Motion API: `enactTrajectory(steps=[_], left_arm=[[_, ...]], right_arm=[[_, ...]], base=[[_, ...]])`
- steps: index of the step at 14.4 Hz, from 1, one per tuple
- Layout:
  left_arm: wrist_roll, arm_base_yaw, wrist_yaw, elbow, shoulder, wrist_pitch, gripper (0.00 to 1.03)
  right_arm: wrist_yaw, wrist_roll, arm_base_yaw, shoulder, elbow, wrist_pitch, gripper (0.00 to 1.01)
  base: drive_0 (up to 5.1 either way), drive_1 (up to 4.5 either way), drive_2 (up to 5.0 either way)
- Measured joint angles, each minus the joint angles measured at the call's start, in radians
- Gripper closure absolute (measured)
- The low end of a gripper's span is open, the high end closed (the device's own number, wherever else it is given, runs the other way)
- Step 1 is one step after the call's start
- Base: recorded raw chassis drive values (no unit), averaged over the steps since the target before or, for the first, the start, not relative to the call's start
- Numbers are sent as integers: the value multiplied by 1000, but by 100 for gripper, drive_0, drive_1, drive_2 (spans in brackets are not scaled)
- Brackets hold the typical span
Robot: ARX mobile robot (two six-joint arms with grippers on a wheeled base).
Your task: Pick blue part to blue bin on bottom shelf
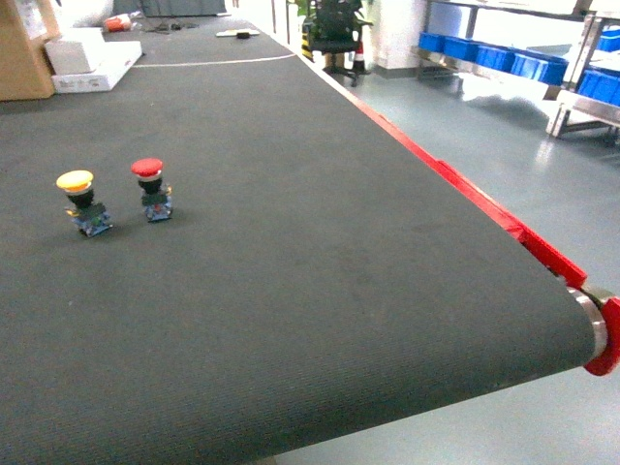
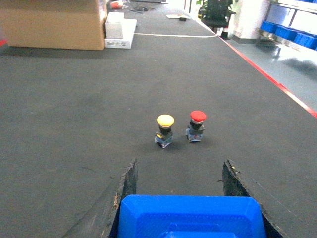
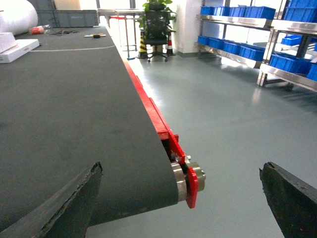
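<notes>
Belt point(image 1: 320, 291): I'm taking this as my landmark.
Bottom shelf point(image 3: 285, 75): standing well off the belt's red-edged side, across the floor.
Blue bin point(image 3: 290, 62): sitting on that shelf.
Blue part point(image 2: 188, 215): filling the left gripper point(image 2: 179, 166), which I'm judging to be clamping it over the belt.
Right gripper point(image 3: 181, 168): gaping wide over the belt's end, holding nothing.
Bearing: I'm judging the bin lies to the carrying arm's right.

1. A wide dark conveyor belt point(image 1: 320, 262) with a red side rail point(image 1: 455, 184) fills the near scene.
2. Glossy grey-green floor point(image 3: 223, 99) lies to the right.
3. Far right, steel racks point(image 3: 233, 52) carry blue crates point(image 3: 237, 48).
4. A black office chair point(image 3: 155, 30) and potted plant point(image 3: 157, 6) stand far off.
5. A cardboard box point(image 2: 52, 25) sits far left.
</notes>
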Motion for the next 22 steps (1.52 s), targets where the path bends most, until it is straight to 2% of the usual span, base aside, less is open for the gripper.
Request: enactTrajectory(steps=[22], left_arm=[[0, 0, 0, 0, -2, 0, 60]], right_arm=[[0, 0, 0, 0, 0, 0, 3]], base=[[-150, -150, -150]])
